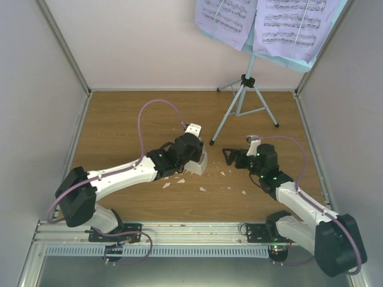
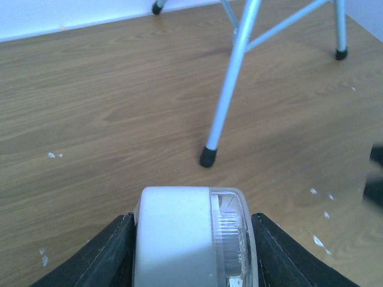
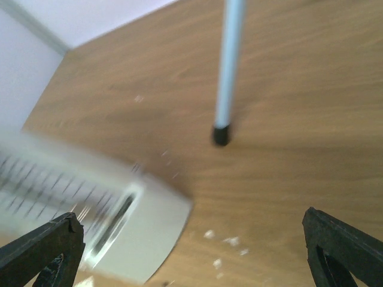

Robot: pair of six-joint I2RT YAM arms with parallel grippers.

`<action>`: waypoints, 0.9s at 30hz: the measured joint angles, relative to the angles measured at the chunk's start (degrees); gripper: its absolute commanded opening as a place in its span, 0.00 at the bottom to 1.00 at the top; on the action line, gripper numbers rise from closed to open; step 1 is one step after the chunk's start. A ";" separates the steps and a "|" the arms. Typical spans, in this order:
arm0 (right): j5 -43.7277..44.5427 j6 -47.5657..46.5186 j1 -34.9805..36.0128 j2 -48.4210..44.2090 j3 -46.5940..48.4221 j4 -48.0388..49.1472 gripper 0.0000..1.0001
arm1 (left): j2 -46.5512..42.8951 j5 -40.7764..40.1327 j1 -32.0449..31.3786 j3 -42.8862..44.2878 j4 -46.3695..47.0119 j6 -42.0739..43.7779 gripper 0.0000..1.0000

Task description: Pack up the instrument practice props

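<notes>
Metronome, small, white and pyramid-shaped (image 1: pixel 197 164), is clamped between the left fingers (image 2: pixel 111 254) near the middle of the wooden counter (image 1: pixel 119 119), a little toward the near edge. The black fingers press on its two opposite sides, with its clear-windowed face turned right. I cannot tell whether the base rests on the wood or is just lifted. Squeezing the flat flanks is probably what keeps the tapered body from sliding out.

Right fingers (image 3: pixel 338 251) are spread wide with nothing between them. They sit just right of the metronome and face it, likely placed to steady or receive it.

Light-blue tripod music stand (image 1: pixel 242 101) stands upright toward the far right corner, with pale lavender sheet-music pages (image 1: pixel 287 24) on its desk. Its nearest leg ends in a black foot (image 2: pixel 207 156) planted just beyond the metronome, between the two arms. That foot would obstruct a carry toward the far right.

Scattered white crumbs (image 1: pixel 202 189) lie around the metronome on the side toward the near edge and are not part of the packing. Where the props should go is not shown.
</notes>
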 measured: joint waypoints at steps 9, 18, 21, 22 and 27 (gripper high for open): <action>9.07 0.39 21.07 3.04 -2.38 5.84 0.99 | 4.33 -0.81 1.92 3.58 1.49 -1.55 0.80; 24.11 3.74 32.83 6.91 -3.02 7.93 1.00 | -0.83 8.72 4.59 0.92 5.35 0.72 0.99; 27.67 5.64 35.52 11.19 -2.43 9.68 0.99 | -4.04 15.54 7.89 0.81 5.40 2.38 0.99; 28.74 6.05 36.30 12.74 -2.16 10.01 1.00 | -4.94 19.37 10.49 1.16 5.25 3.15 0.99; 32.74 8.74 40.17 19.89 -1.73 14.43 1.00 | -5.55 30.64 22.34 4.96 4.31 7.34 0.99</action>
